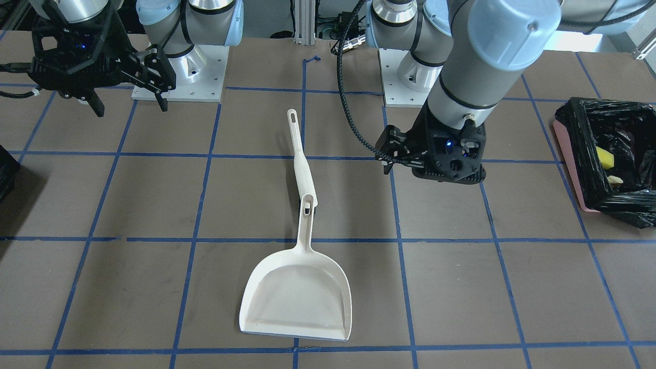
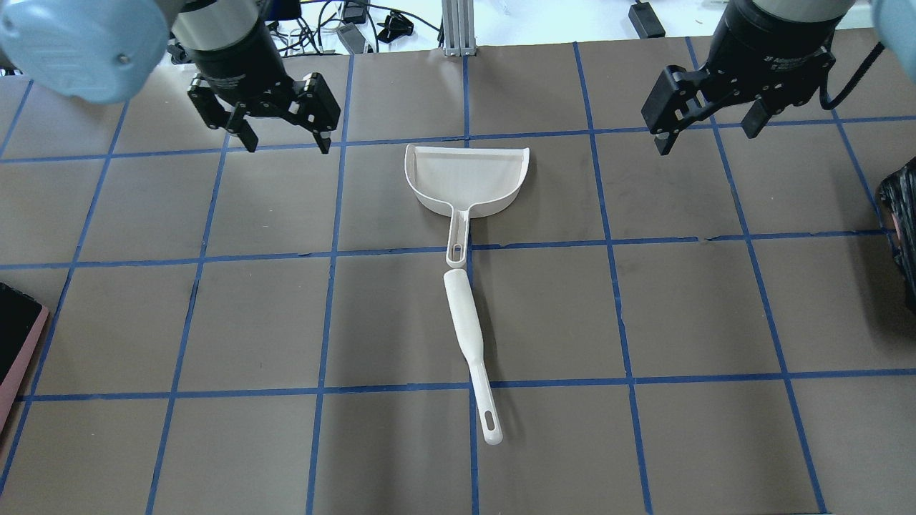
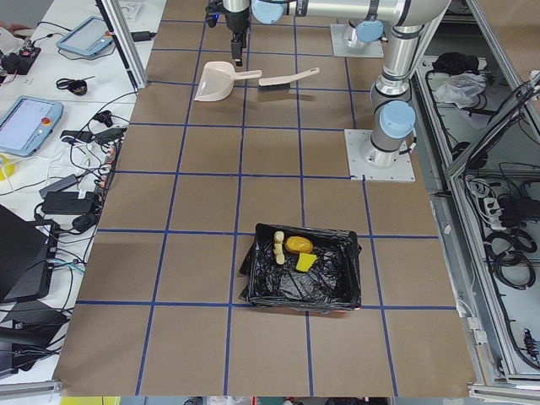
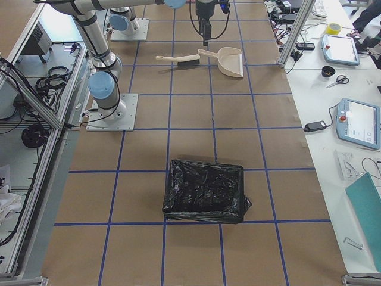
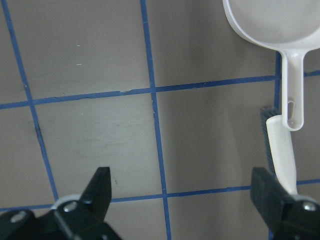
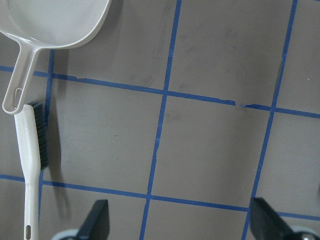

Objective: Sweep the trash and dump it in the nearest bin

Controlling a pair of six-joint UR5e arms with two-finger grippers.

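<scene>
The three trash pieces lie inside the pink bin with the black bag: the croissant-like piece, the potato-like piece and the sponge piece. In the front view this bin sits at the right edge, with the sponge piece showing. The white dustpan lies empty on the table, with a white brush just behind its handle. My left gripper is open and empty, left of the pan. My right gripper is open and empty, right of it.
A second bin with a black bag, with nothing showing inside, stands at the table's end on my right and shows at the overhead view's right edge. Blue tape lines grid the brown table. Both arm bases stand at the table's rear.
</scene>
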